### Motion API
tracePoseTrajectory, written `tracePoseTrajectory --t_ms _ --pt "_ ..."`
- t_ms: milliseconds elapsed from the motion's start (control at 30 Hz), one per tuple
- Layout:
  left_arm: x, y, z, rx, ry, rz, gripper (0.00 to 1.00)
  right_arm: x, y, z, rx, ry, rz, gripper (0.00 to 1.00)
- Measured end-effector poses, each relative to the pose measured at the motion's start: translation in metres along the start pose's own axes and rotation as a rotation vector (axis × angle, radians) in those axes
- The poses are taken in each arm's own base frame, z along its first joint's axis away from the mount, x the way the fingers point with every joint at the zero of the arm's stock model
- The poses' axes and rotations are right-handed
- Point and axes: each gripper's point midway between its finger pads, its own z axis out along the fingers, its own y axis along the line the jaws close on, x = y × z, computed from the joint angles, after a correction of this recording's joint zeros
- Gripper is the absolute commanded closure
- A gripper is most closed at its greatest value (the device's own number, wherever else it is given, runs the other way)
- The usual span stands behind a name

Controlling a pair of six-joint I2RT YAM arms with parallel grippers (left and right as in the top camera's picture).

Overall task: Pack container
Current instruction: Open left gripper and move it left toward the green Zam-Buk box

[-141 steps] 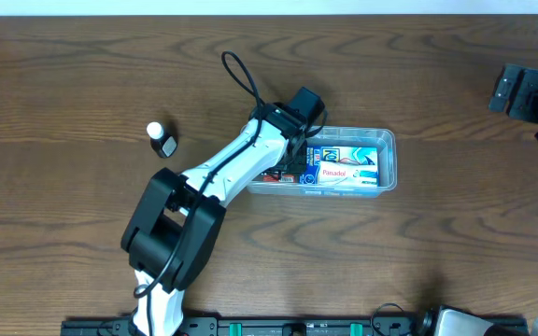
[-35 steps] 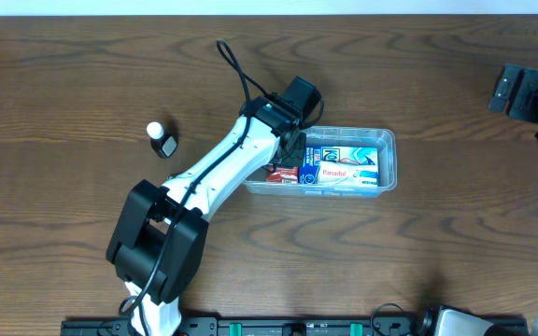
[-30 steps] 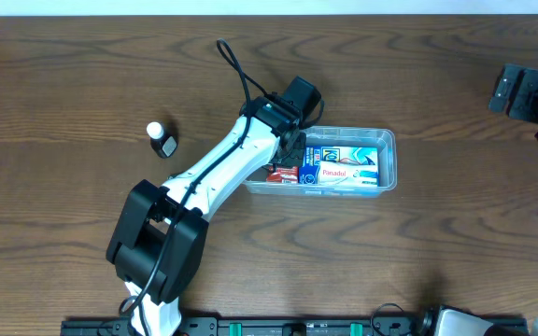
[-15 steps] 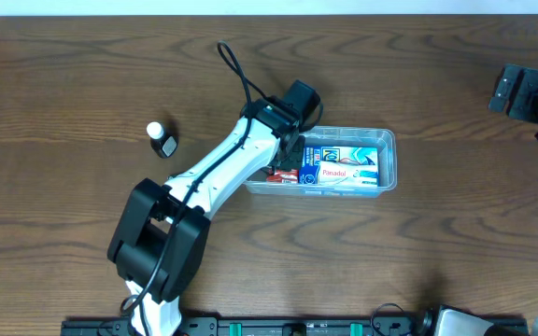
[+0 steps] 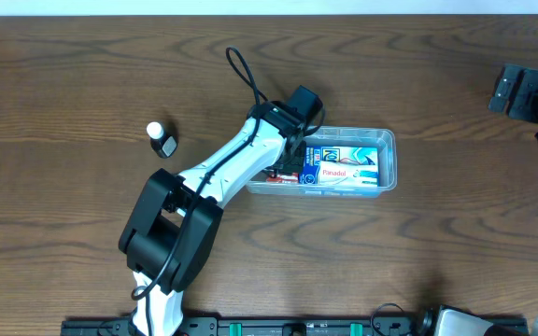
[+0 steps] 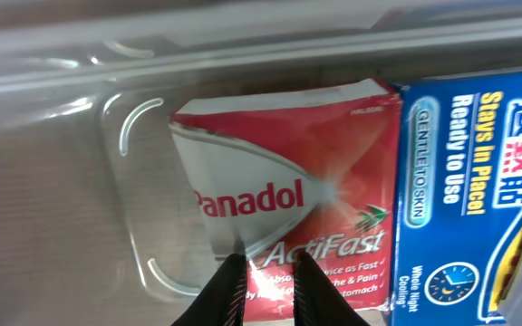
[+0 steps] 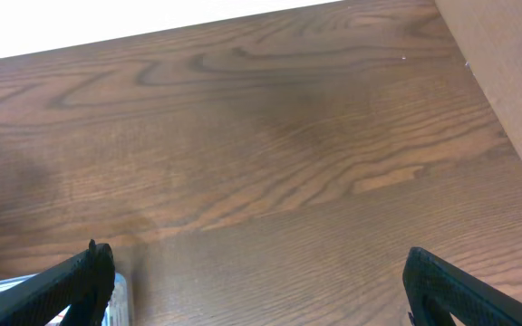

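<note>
The left gripper hangs inside the left end of the container, which sits near the middle of the table with its long side running left to right. From the left wrist camera its fingers are parted only a crack and hold nothing. Right below them a red Panadol box lies flat on the tub's floor, a blue box snug against its right side. The tub is clear plastic with rounded corners and a rim, so the packets show through its walls, and it looks fairly full. A small dark bottle with a white cap stands on the wood to the left, well apart from the tub. I'd guess it goes in next, so the left arm would lift out and swing left. The right gripper is spread wide over bare wood at the far right edge, much farther off.
</note>
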Motion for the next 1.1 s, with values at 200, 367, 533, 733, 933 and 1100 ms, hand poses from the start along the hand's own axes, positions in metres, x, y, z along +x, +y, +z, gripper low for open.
tracePoseTrajectory --t_ms 200,367,533,733,933,1100 --pt "0.0 -0.002 0.0 0.003 -0.001 0.004 0.81 0.0 0.0 0.0 0.0 0.0 0.0 0.01" --pt "0.01 0.002 -0.006 -0.019 0.047 0.008 0.81 0.0 0.0 0.0 0.0 0.0 0.0 0.01" --pt "-0.005 -0.005 -0.037 0.001 0.017 0.02 0.81 0.0 0.0 0.0 0.0 0.0 0.0 0.01" --pt "-0.011 -0.002 -0.1 0.034 -0.068 0.038 0.7 0.0 0.0 0.0 0.0 0.0 0.0 0.01" --pt "0.01 0.04 -0.161 0.007 -0.105 -0.003 0.58 0.0 0.0 0.0 0.0 0.0 0.0 0.01" --pt "0.022 0.097 -0.175 -0.056 -0.054 -0.159 0.56 0.0 0.0 0.0 0.0 0.0 0.0 0.01"
